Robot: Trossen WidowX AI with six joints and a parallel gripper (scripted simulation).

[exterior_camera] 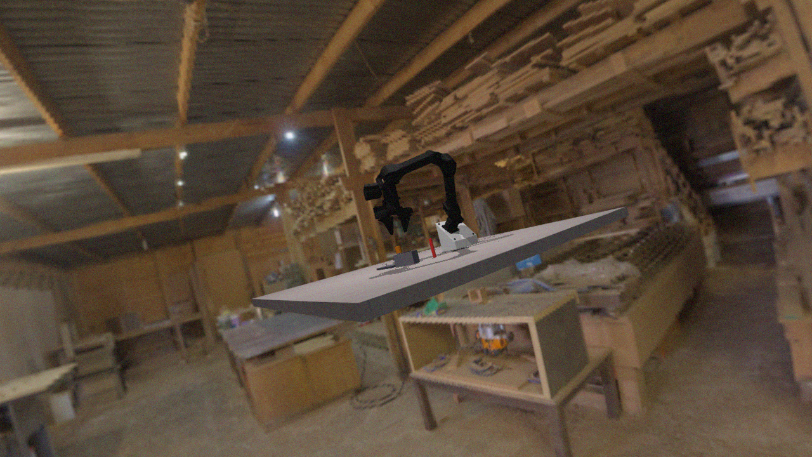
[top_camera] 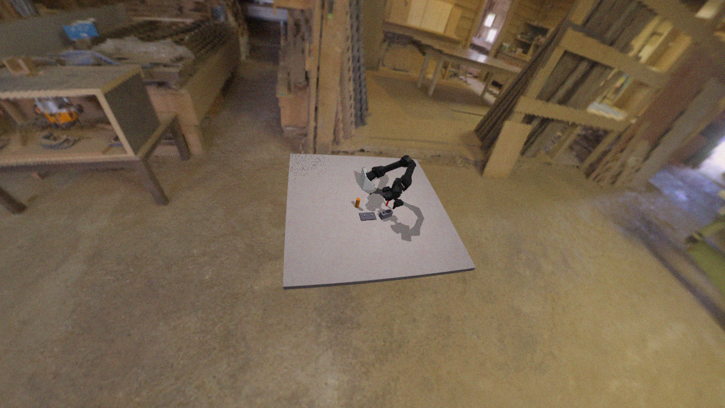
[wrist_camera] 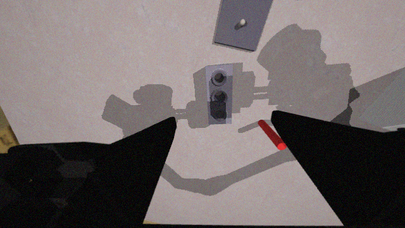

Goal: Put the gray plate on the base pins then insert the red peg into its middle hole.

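Observation:
The gray plate [top_camera: 385,213] [exterior_camera: 406,258] [wrist_camera: 219,95], a small block with three holes in a row, lies on the table. The flat dark base [top_camera: 366,216] [wrist_camera: 242,31] lies beside it, apart from it; one pin shows in the wrist view and the rest is cut off by the frame edge. The red peg [top_camera: 387,203] [exterior_camera: 432,248] [wrist_camera: 272,135] stands upright near the plate. My gripper [top_camera: 394,203] [exterior_camera: 399,225] [wrist_camera: 221,118] is open and empty. It hangs above the plate, with the peg close to its right finger in the wrist view.
An orange cylinder [top_camera: 357,202] [exterior_camera: 398,249] stands left of the base. The arm's white mount [top_camera: 363,179] [exterior_camera: 454,235] [wrist_camera: 380,107] is behind the peg. All sit on a gray table slab [top_camera: 329,253] [exterior_camera: 340,295] [wrist_camera: 63,47] in a workshop.

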